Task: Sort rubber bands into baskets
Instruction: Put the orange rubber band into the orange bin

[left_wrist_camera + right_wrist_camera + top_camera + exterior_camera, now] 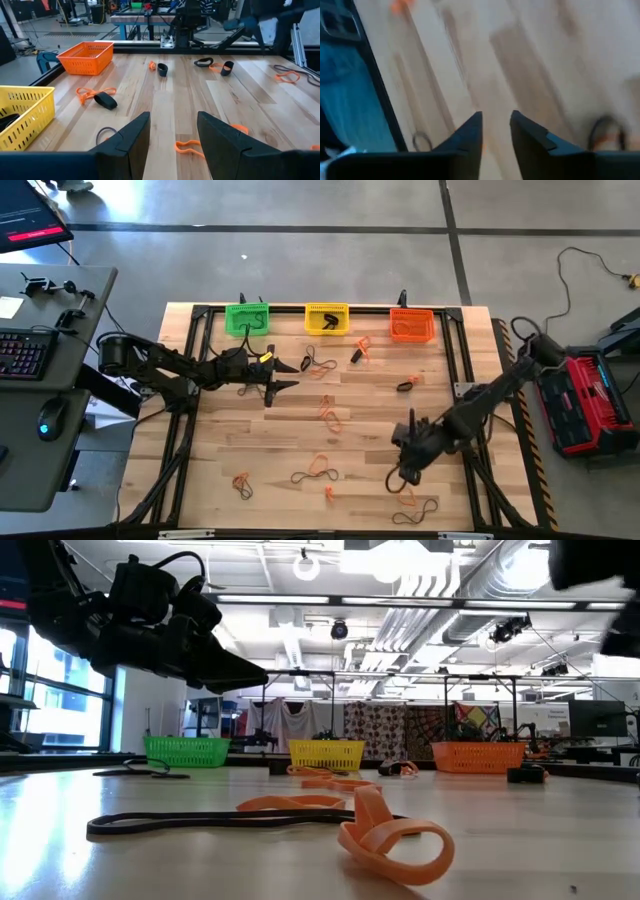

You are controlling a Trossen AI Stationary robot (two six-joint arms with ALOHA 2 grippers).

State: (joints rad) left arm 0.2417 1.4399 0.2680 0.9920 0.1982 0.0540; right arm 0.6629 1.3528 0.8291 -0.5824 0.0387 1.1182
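Observation:
Three baskets stand along the far edge: green (247, 318), yellow (327, 318) and orange (412, 325). The green and yellow ones each hold a dark band. Orange and black rubber bands lie scattered on the wooden table, among them one pair near the yellow basket (318, 363), one mid-table (328, 415) and one near the front (315, 470). My left gripper (287, 375) is open and empty above the table's left middle. Its wrist view (172, 135) looks toward the orange basket (87, 56). My right gripper (403, 465) hovers over the near right part, fingers narrowly apart (496, 125), holding nothing.
A black metal frame (455, 360) runs around the table top. More bands lie at the near edge (415, 502) and at the near left (241, 483). A desk with a keyboard (20, 350) stands left of the table, and a red case (585, 395) stands to its right.

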